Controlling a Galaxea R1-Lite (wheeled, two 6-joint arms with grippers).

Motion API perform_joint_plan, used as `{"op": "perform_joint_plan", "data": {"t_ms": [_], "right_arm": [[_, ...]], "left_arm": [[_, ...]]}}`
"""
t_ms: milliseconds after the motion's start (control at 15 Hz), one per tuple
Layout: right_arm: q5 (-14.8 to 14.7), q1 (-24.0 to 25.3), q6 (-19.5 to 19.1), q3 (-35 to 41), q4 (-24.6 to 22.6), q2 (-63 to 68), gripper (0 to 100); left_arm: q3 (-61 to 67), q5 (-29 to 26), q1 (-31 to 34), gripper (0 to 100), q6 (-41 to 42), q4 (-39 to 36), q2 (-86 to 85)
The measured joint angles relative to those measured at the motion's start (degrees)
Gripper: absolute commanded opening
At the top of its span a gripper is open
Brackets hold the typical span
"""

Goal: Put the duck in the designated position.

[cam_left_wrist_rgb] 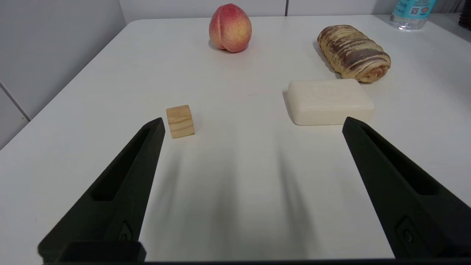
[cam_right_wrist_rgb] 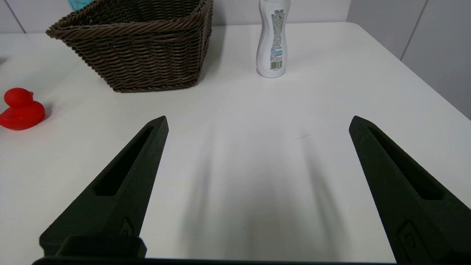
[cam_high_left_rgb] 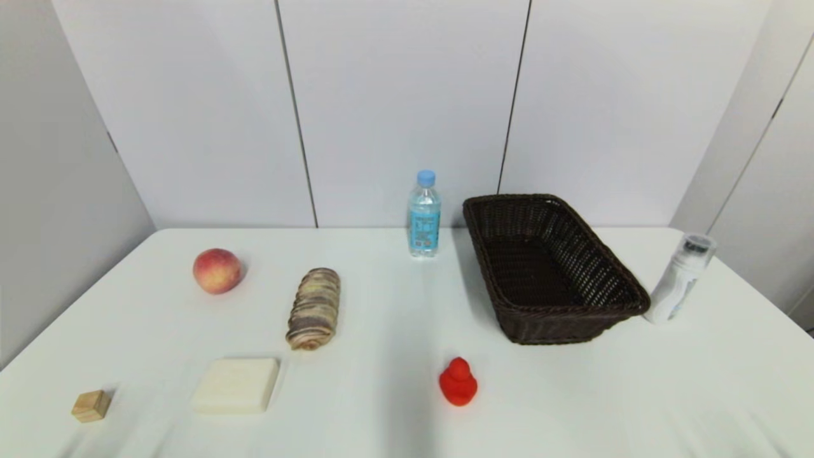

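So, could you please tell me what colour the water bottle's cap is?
Light blue; the clear water bottle's cap shows best in the head view.

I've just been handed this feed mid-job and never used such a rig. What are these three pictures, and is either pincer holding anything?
It is a two-armed robot at a white table. One picture looks down from its head; the other two come from cameras on each wrist, and the two black prongs in them are that arm's own fingers.

On the table lie a peach, a bread roll, a pale soap-like block, a wooden cube, a water bottle, a wicker basket, a white bottle and the red duck.

The left pincer and the right pincer both hang open over bare table, holding nothing. The duck sits untouched.
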Motion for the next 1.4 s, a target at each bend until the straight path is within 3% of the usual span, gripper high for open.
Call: {"op": "perform_joint_plan", "data": {"t_ms": [400, 867, 1067, 1400], "right_arm": [[0.0, 0.0, 0.0, 0.0, 0.0, 0.0, 100], [0.0, 0.0, 0.0, 0.0, 0.0, 0.0, 100], [0.0, 0.0, 0.0, 0.0, 0.0, 0.0, 100], [0.0, 0.0, 0.0, 0.0, 0.0, 0.0, 100]], "left_arm": [[-7.5, -0.6, 0.0, 100, 0.7, 0.2, 5.8], [-29.5, -0.8, -3.2, 100, 3.9, 0.4, 26.1], [-42.5, -1.2, -8.4, 100, 6.0, 0.4, 37.3], [-65.1, -1.3, -23.6, 100, 7.1, 0.5, 57.2]]}}
